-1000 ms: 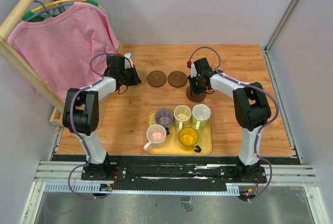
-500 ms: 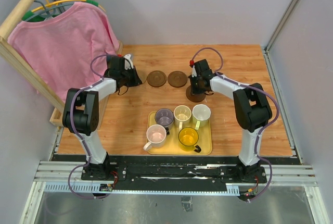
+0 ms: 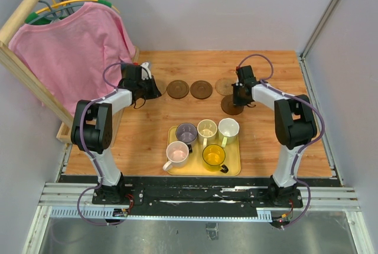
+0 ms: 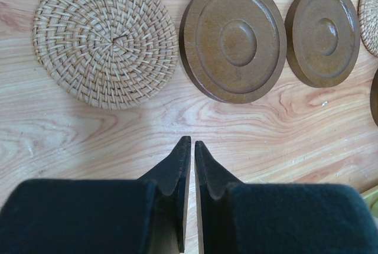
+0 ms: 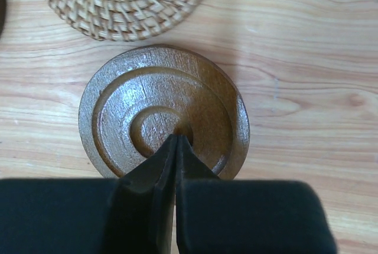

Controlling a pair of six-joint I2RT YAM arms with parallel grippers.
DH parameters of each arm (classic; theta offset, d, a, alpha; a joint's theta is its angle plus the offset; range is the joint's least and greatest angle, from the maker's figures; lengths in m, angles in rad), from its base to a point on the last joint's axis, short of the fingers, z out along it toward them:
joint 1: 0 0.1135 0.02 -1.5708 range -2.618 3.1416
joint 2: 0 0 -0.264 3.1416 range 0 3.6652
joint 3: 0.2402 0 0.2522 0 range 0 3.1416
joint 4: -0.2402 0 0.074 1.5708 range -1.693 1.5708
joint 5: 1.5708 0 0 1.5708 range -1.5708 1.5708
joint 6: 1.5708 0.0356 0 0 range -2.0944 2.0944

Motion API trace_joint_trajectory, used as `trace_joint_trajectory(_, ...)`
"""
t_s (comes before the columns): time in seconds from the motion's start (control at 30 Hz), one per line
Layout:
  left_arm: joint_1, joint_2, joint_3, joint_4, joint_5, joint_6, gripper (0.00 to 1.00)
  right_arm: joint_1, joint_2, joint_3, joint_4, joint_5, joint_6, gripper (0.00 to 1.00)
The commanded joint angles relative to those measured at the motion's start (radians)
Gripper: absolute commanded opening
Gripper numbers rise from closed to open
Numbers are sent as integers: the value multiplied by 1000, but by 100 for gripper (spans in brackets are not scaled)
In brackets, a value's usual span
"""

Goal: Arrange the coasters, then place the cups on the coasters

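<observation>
Five coasters lie across the back of the table. A tan woven coaster [image 4: 106, 38] lies just ahead of my left gripper [image 4: 189, 143], which is shut and empty above bare wood. Right of it lie two dark brown coasters [image 3: 177, 89] [image 3: 201, 89], then a second tan coaster [image 3: 225, 85]. My right gripper [image 5: 177, 137] is shut, its tips resting on the middle of the third dark brown coaster [image 5: 165, 112], a little nearer than the row. The purple cup [image 3: 186, 132], cream cup [image 3: 207, 129], whitish cup [image 3: 228, 129], pink cup [image 3: 178, 153] and yellow cup [image 3: 214, 155] stand on the tray.
The yellow tray [image 3: 204, 173] sits at the front centre between the arm bases. A pink shirt [image 3: 77, 47] hangs on a wooden rack at the far left, close to my left arm. Grey walls close the back and the right side.
My right gripper moved to the right with the dark brown coaster under its tips, uncovering the tan coaster behind it. The left arm stayed put.
</observation>
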Motion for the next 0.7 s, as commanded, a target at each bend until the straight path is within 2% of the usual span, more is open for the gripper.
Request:
trace_joint_trajectory(0.0,7,-9,1,11,12,10,12,-22,-26,1,-84,69,-26,2)
trace_joint_trajectory(0.23,7,-12,0,5,16,10,12,-55,23,116,-154,122,-57,3)
trace_joint_trajectory(0.53,7,0,-3,7,9,13,12,-147,201,305,-248,151,-89,2)
trace_joint_trajectory(0.67,7,12,8,5,8,17,12,-151,185,324,-236,151,-98,2)
